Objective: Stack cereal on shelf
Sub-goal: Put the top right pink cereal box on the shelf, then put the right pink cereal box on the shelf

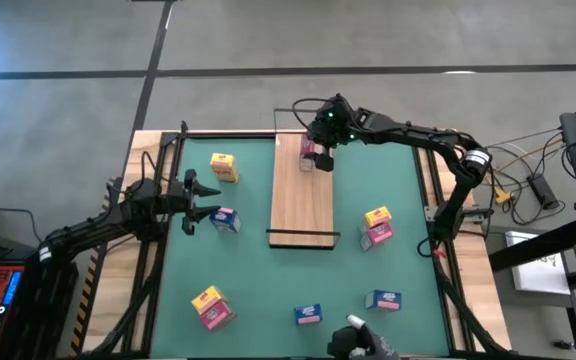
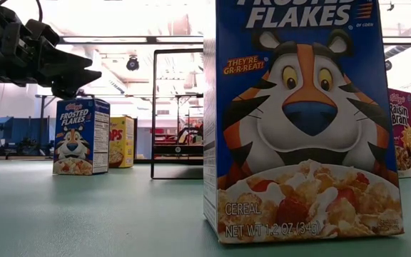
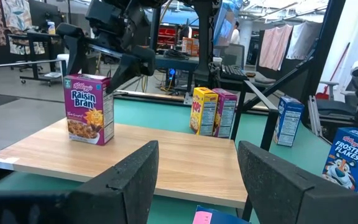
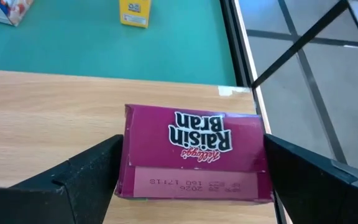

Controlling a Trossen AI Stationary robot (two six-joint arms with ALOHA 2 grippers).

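Note:
The shelf [image 1: 302,200] is a long light-wood board in the middle of the green table. A magenta Raisin Bran cereal box [image 3: 89,109] stands upright on its base near the shelf's far end. My right gripper [image 1: 318,152] hangs over it, slanting down, open, with one finger on either side of the box's top [image 4: 191,140]. My left gripper [image 1: 206,200] waits level at the table's left side, open and empty, beside a blue cereal box [image 1: 226,220]. Several more cereal boxes stand on the table around the shelf. My right gripper's fingers [image 4: 89,174] flank the two narrow sides of the Raisin Bran box near its top, coming from above and from the table's right. Whether they touch the box I cannot tell. The box stands upright on the shelf.
A yellow box [image 1: 224,167] stands far left. Yellow and pink pairs stand at the right [image 1: 377,226] and near left [image 1: 211,307]. Two blue boxes [image 1: 308,314] [image 1: 384,299] stand near the front edge. Most of the shelf's near part [image 1: 302,225] is bare wood. Black frame rails [image 1: 158,230] line the table's sides.

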